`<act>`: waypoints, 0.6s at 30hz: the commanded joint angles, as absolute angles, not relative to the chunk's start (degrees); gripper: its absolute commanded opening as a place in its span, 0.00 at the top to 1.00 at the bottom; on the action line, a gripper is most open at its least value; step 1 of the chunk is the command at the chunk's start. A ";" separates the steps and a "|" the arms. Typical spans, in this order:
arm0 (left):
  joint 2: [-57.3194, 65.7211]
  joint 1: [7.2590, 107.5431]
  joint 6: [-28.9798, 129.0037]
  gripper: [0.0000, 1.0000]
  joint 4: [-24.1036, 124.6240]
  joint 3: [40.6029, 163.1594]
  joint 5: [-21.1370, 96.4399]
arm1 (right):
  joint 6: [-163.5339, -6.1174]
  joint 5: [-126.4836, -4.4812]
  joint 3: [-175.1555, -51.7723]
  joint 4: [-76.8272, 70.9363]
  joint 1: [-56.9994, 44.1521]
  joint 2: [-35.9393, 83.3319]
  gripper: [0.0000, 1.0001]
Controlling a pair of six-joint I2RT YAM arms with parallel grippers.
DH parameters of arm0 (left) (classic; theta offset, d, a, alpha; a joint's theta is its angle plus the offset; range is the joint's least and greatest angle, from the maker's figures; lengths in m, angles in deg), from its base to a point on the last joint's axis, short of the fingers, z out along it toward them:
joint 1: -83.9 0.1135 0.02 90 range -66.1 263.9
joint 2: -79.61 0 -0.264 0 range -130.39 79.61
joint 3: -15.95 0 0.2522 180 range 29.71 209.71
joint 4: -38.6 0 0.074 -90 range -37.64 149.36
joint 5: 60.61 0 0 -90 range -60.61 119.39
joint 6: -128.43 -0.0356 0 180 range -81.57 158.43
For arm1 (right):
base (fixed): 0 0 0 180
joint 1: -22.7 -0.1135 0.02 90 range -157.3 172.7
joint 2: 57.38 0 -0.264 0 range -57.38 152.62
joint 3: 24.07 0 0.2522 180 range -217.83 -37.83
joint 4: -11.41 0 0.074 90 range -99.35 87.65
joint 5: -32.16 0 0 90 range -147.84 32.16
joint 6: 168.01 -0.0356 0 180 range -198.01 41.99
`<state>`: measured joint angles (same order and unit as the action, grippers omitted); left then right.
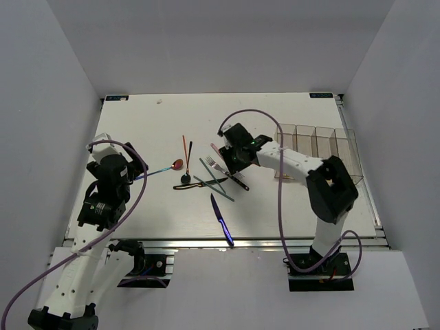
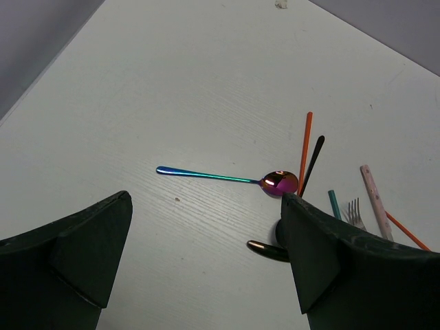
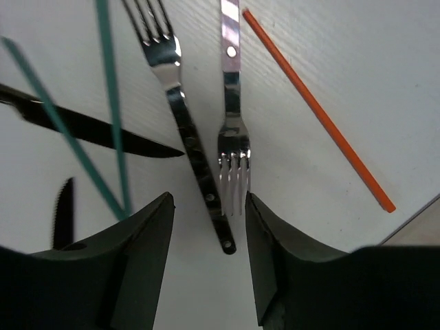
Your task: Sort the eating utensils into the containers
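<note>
We are looking first past the right gripper [image 3: 208, 206], whose two dark fingers [image 3: 148, 234] are standing spread apart with nothing pinched between them. The handle end of a silver fork [image 3: 189, 137] is lying in the gap, and this fork is running up toward eleven o'clock with its tines far from the fingers. Just beside it, a second fork [image 3: 232, 103] is pointing its tines down toward six o'clock into the same gap; we cannot tell whether the two forks are touching. At two o'clock of them an orange chopstick [image 3: 316, 113] is lying apart on the white table [image 3: 344, 41]. At nine o'clock two teal chopsticks [image 3: 113, 103] are crossing a dark knife [image 3: 89, 127].

The left gripper [image 2: 205, 206] is also keeping its fingers wide and is gripping nothing. At twelve o'clock of it a spoon [image 2: 227, 179] with a blue-green handle and a reddish bowl is lying by itself, bowl toward three o'clock. A black spoon [image 2: 314, 157] is lying just beyond that bowl.

From above, we are seeing the blue knife [image 1: 221, 218] lying apart at six o'clock of the pile, nearest the arm bases. The containers [image 1: 316, 148] are standing in a row at three o'clock of the pile, close to the table's right edge, with the right arm reaching across in front of them
</note>
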<state>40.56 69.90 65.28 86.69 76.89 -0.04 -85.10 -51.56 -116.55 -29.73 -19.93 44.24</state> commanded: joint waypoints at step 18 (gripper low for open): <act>39.18 69.93 64.98 0.02 86.11 77.26 1.79 | -75.38 -51.16 -122.29 -27.75 -22.56 53.97 0.62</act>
<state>39.49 69.90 65.24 86.62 76.89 1.14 -77.30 -50.09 -119.98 -30.27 -22.05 52.72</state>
